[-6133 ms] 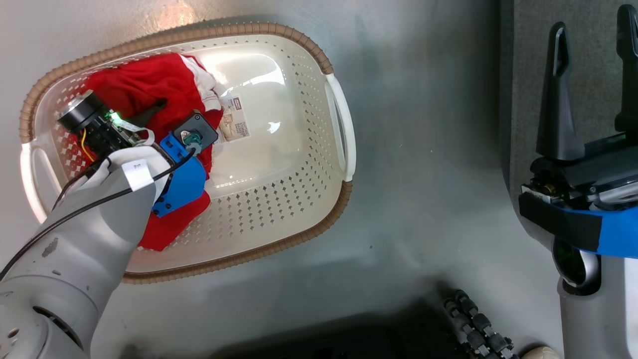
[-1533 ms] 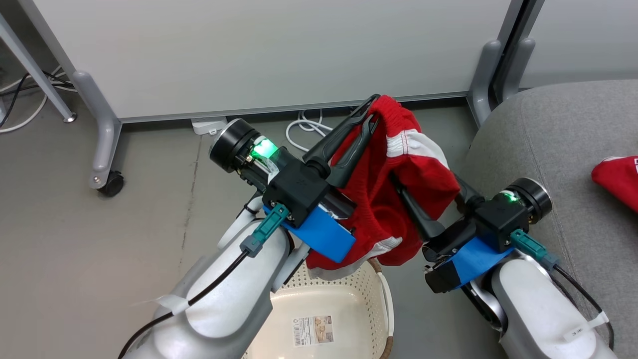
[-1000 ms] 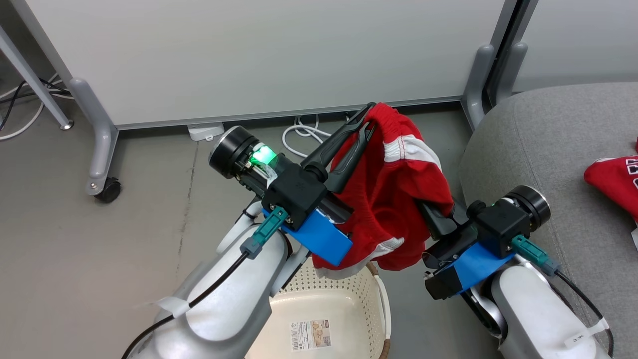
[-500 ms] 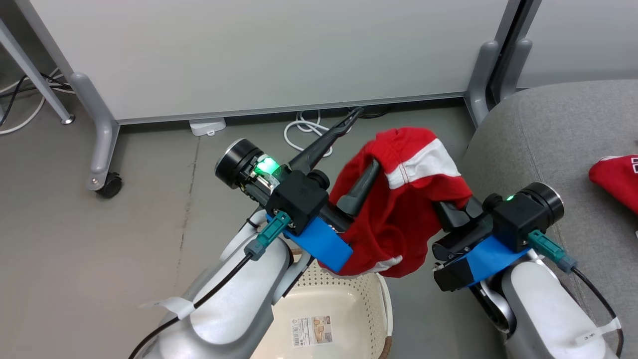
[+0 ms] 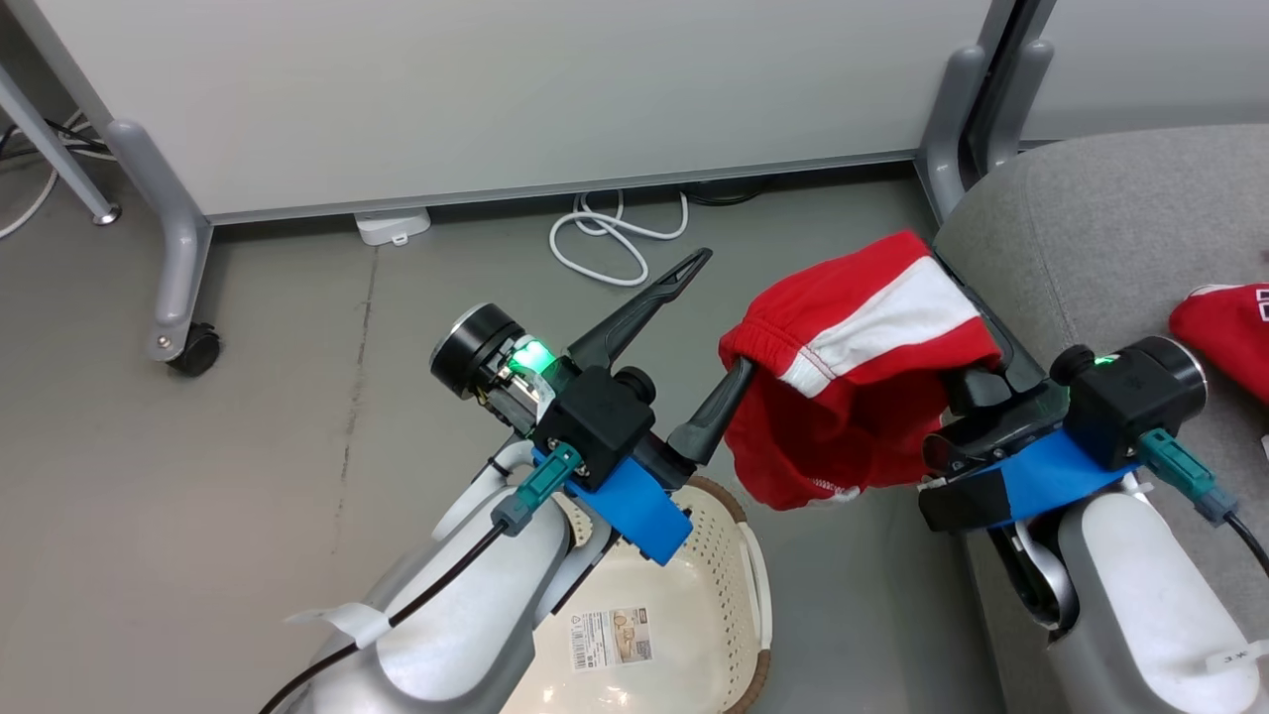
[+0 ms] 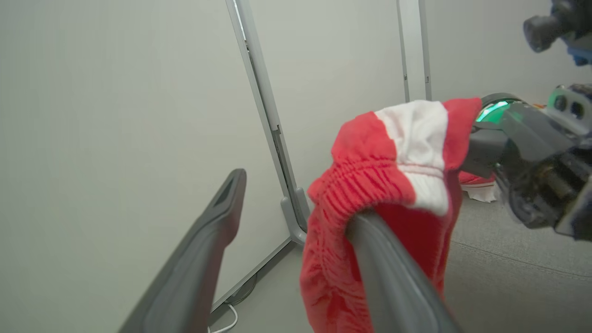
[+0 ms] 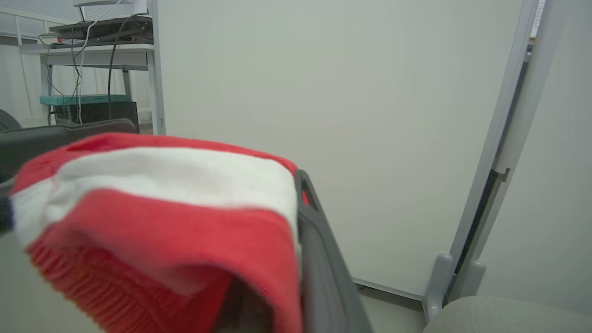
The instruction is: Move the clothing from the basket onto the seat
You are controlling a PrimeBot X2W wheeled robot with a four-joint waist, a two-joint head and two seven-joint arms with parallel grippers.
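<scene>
Shorts cover the right hand, so its grip is unclear; jersey and basket run off-frame

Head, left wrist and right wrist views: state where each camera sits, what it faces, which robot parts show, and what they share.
Head view: on the head, facing down at the floor, basket and sofa; left forearm, right forearm, left fingers and right fingers show.
Left wrist view: on the left wrist, facing along its spread fingers toward a white partition; the right arm's wrist shows at right.
Right wrist view: on the right wrist, facing a white partition; one own finger shows.
Shared: all three show the red shorts.
</scene>
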